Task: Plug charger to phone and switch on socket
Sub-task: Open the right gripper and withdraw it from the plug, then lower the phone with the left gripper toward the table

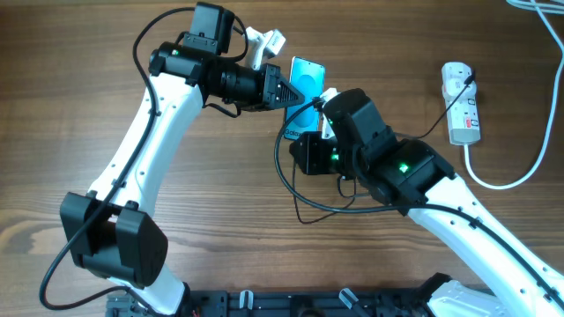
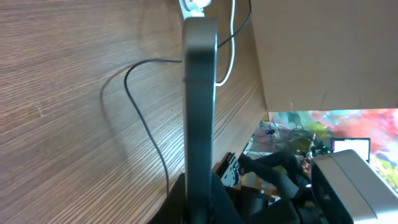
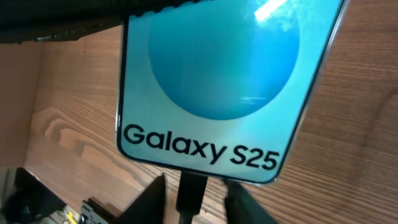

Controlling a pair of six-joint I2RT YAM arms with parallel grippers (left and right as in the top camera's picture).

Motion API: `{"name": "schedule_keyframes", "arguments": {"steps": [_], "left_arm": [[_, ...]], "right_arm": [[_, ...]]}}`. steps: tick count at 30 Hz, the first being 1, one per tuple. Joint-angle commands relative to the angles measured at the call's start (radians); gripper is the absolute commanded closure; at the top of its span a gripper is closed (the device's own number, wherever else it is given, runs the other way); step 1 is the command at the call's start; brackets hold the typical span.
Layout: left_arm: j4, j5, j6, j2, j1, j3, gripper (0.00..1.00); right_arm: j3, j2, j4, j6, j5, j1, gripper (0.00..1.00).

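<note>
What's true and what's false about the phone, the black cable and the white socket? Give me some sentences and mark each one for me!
1. The phone says "Galaxy S25" on its screen. True.
2. The phone lies alone with nothing touching it. False: the left gripper holds it by its edges.
3. The charger has its tip at the phone's bottom edge, between the fingers of the right gripper. True.
4. The socket touches the phone. False: it lies well apart from it, over on the right arm's side.
5. The charger's thin black cable runs to the socket. True.
</note>
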Motion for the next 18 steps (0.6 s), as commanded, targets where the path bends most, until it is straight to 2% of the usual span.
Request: {"name": "schedule_keyframes", "arguments": {"steps": [1,2,3,5,7,8,9,10,14,18], "left_arm": [[-0.031,0.003,0.000,-0.015,0.006,-0.003,0.96],[-0.031,-0.021,0.000,-0.015,0.019,-0.003,0.96],[-0.031,-0.038,0.000,-0.015,0.028,-0.003,0.96],[-0.038,-0.053,0.000,-0.015,0.051,-0.003,0.96],[-0.064,-0.033,0.046,-0.015,0.058,-0.003,0.96],[-0.083,0.033,0.127,-0.015,0.058,-0.003,0.96],[-0.122,0.171,0.281,-0.015,0.058,-0.003,0.96],[-0.156,0.261,0.385,-0.015,0.058,-0.003,0.96],[-0.153,0.332,0.428,-0.015,0.058,-0.003,0.96],[-0.136,0.360,0.428,-0.015,0.058,-0.003,0.96]], "right_arm": [[0.016,-0.007,0.013,-0.001,0.080,-0.026,0.48],[0.016,-0.010,0.010,-0.001,0.053,-0.026,0.31],[0.016,-0.013,0.007,-0.001,0.028,-0.026,0.19],[0.016,-0.030,-0.020,0.007,0.001,-0.026,0.01],[0.016,-0.064,-0.092,0.051,0.007,-0.040,0.00],[0.016,-0.082,-0.127,0.053,0.006,-0.063,0.00],[0.016,-0.106,-0.178,0.052,0.008,-0.111,0.00],[0.016,-0.121,-0.213,0.052,0.010,-0.156,0.00],[0.016,-0.129,-0.347,0.049,0.009,-0.339,0.00],[0.016,-0.129,-0.389,0.048,0.010,-0.369,0.00]]}}
